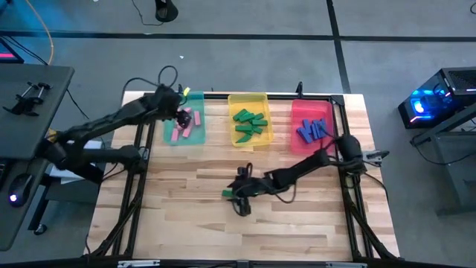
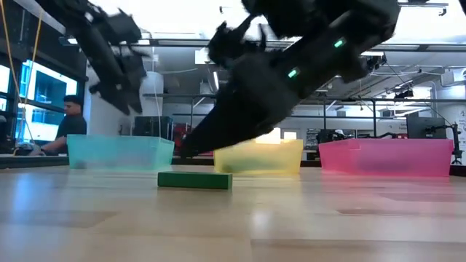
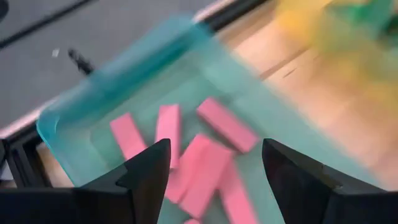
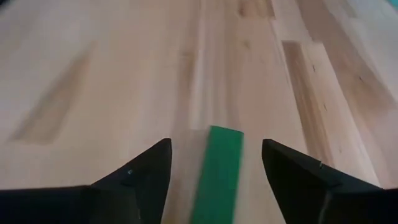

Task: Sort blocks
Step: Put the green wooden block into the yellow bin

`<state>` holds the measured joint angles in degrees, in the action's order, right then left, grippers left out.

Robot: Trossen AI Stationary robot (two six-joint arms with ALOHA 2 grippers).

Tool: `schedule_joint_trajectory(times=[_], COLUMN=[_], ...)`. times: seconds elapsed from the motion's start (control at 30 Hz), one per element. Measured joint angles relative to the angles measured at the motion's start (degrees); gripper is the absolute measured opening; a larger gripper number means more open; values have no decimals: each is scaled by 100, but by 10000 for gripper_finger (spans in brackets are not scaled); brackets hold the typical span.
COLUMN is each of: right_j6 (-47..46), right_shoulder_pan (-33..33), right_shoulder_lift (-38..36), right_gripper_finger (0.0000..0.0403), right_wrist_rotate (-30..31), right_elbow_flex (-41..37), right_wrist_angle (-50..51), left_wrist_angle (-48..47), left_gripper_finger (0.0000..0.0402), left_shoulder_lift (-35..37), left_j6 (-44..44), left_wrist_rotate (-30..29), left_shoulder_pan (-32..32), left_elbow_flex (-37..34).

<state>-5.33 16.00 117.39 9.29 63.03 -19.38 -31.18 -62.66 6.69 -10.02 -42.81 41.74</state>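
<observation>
Table [image 1: 186, 223] carries three trays already sorted by colour. Right gripper [image 4: 214, 165] hangs low with fingers apart around the last green block [image 4: 217, 174], apparently ready to close. Left gripper [image 3: 214, 165] hovers open over pink blocks [image 3: 205, 168].

Even bright overhead light; low view backlit, arms blurred; left wrist view motion-smeared.

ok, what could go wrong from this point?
The right gripper is open with the green block lying lengthwise between its fingers, so closing off-centre may twist or push it across the table.
The left gripper hangs open over the teal tray; a low exit could clip its wall.
</observation>
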Motion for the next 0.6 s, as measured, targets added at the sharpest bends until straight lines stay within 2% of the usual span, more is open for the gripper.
schedule_joint_trajectory(times=[0.17, 0.3, 0.4, 0.57, 0.6], right_j6=[-409, -516, -512, -577, -529], right_shoulder_pan=[-196, -224, -191, -275, -349], right_shoulder_lift=[427, 598, 713, 576, 497], right_gripper_finger=[239, 222, 182, 65, 66], right_wrist_rotate=[7, 11, 150, 311, 314], right_elbow_flex=[321, 348, 357, 340, 335], right_wrist_angle=[408, 406, 364, 360, 392], left_wrist_angle=[-217, -190, -15, 655, 808], left_gripper_finger=[242, 242, 242, 236, 233], left_shoulder_lift=[1351, 2150, 2485, 2559, 2499], left_j6=[543, 938, 1115, 1210, 1174], left_wrist_rotate=[-173, -342, -721, -1710, -1914], left_shoulder_pan=[823, 1768, 2612, 3937, 4186], left_elbow_flex=[-156, -297, -427, -746, -794])
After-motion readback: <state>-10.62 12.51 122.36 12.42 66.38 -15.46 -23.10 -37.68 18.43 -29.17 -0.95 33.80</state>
